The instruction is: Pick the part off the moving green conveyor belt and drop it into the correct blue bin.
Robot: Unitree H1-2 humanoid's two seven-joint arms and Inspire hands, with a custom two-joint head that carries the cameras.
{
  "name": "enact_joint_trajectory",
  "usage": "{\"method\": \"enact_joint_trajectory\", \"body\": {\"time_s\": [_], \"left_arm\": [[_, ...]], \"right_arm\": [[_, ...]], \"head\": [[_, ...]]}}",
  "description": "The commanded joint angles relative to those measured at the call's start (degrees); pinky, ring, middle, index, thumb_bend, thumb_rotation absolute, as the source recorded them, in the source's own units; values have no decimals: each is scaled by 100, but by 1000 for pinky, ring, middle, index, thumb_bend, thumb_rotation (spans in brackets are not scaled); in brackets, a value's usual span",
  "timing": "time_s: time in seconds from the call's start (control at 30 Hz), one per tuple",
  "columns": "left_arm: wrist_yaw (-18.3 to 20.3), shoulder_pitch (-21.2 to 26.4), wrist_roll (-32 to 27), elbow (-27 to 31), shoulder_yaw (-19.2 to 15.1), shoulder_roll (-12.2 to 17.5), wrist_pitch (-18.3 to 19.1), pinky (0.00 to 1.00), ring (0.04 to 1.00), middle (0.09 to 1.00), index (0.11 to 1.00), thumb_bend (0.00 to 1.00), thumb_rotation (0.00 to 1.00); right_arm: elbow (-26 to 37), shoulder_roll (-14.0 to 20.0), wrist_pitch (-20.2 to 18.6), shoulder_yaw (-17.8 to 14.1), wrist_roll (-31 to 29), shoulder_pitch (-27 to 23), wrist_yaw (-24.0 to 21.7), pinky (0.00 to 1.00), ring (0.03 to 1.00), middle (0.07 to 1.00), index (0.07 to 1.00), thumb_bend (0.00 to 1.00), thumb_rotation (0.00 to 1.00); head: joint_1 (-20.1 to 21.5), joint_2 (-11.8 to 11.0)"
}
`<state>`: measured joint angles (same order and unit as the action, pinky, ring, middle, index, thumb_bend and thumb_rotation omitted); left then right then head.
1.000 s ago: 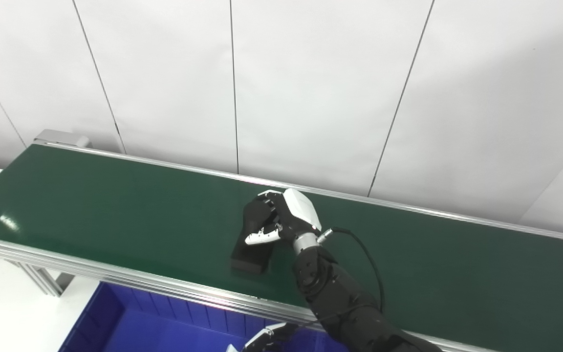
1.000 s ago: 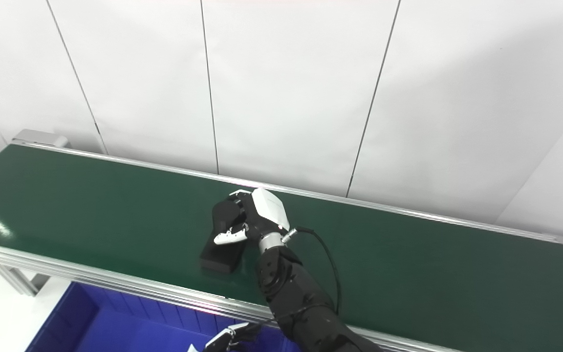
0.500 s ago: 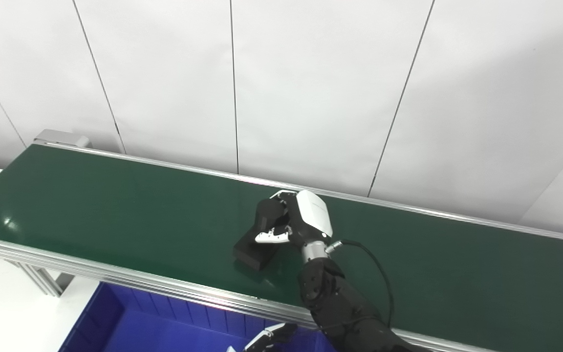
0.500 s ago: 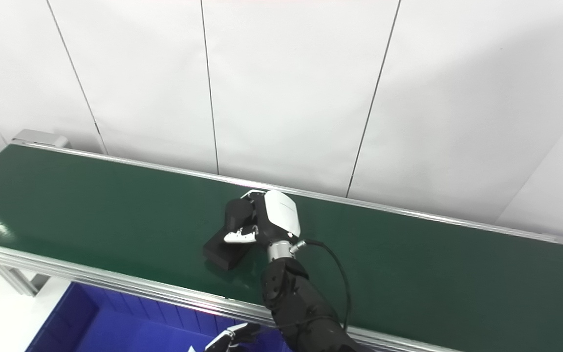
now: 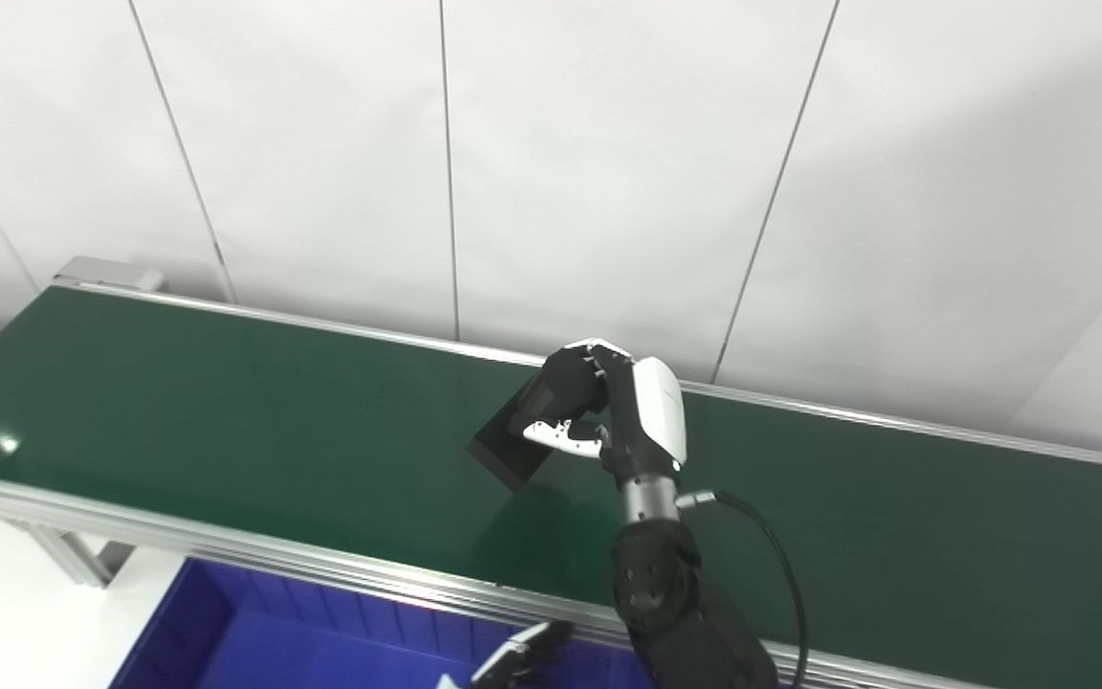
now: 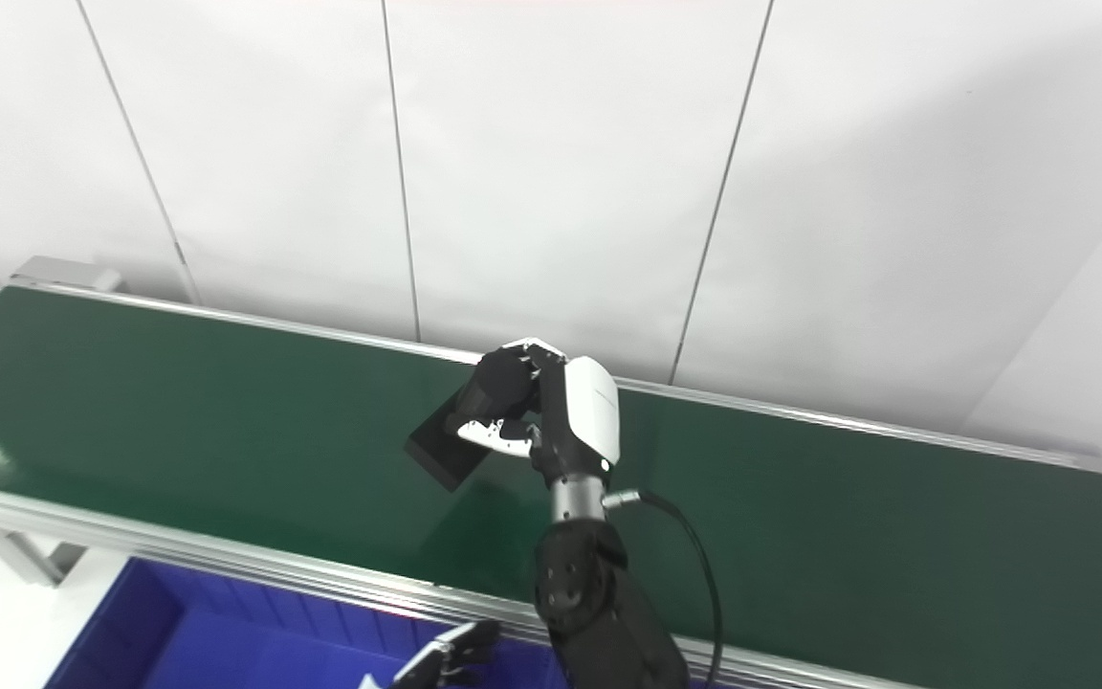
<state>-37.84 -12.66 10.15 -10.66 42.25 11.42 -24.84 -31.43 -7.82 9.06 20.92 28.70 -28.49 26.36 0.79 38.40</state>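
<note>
Black block is up off the belt in the left eye view, tilted, with its lower corner hanging above the green surface and its top end tucked into the right hand. That hand is wrapped around the block's upper end, fingers curled over the top and the white-tipped thumb pressing on the near face, so it's a proper grip. The belt's far rail runs just behind the hand, with the white panel wall past that. A black cable loops off the wrist over the belt. Below the belt's near rail there's the blue bin, and only a bit of the left hand pokes up at the bottom edge near the bin, too little showing to say if it's clenched or loose.

Right eye view, same deal a bit shifted: block tilted and lifted clear of the belt, right hand clamped on its top end. Blue bin sits under the belt's near edge, well below the block. Left hand is a sliver beside the bin, can't tell its state here either.
</note>
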Motion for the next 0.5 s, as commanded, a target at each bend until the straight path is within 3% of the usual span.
{"method": "enact_joint_trajectory", "body": {"time_s": [0.0,0.17,0.27,0.47], "left_arm": [[-42,-19,181,207,-71,-8,-209,723,792,828,828,733,388],[114,-116,113,390,-176,62,-208,750,801,827,826,710,363],[257,-191,46,474,-275,83,-208,757,803,824,823,716,348],[832,-408,-152,754,-683,110,-209,784,827,839,846,742,359]], "right_arm": [[818,111,-216,-129,-15,176,-241,333,381,475,565,502,0],[2388,353,-540,-352,-134,1038,-824,316,376,490,567,500,0],[2951,454,-733,-418,-38,1348,-1047,309,373,497,566,500,0],[4160,786,-1245,-602,-249,2123,-1805,299,368,492,565,500,0]], "head": [[33,24],[164,300],[178,345],[408,829]]}}
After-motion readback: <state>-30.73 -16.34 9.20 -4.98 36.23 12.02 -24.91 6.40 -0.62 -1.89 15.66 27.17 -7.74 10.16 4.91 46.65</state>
